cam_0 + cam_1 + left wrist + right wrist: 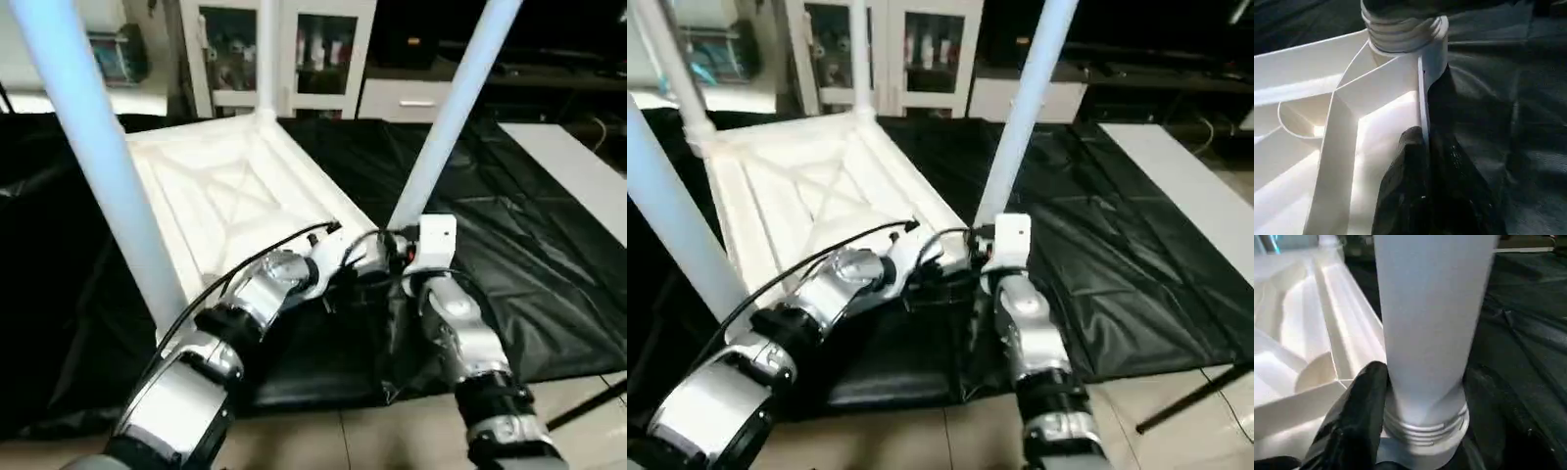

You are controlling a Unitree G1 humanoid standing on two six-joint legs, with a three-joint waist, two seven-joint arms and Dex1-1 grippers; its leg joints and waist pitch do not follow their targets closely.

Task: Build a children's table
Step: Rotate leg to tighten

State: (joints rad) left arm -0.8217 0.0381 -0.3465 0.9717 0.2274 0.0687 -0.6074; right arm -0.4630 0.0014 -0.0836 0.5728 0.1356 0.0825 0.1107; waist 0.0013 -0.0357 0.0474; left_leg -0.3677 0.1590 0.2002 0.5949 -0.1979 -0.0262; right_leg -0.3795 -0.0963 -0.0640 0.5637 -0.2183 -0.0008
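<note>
The tabletop (pixel 230 201) lies upside down on the black worktop (pixel 509 245), legs standing in its corners. Left jaws (pixel 1422 161) are pinching its thin near rim: light, stiff plastic, slick, best held at the rim. Right jaws (pixel 1400 431) clasp the near-right leg (pixel 446 122) just above its threaded base, its firmest hold.

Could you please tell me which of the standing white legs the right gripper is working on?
The leg at the tabletop's near right corner: the right gripper touches its base. The other legs stand at other corners, away from it.
</note>
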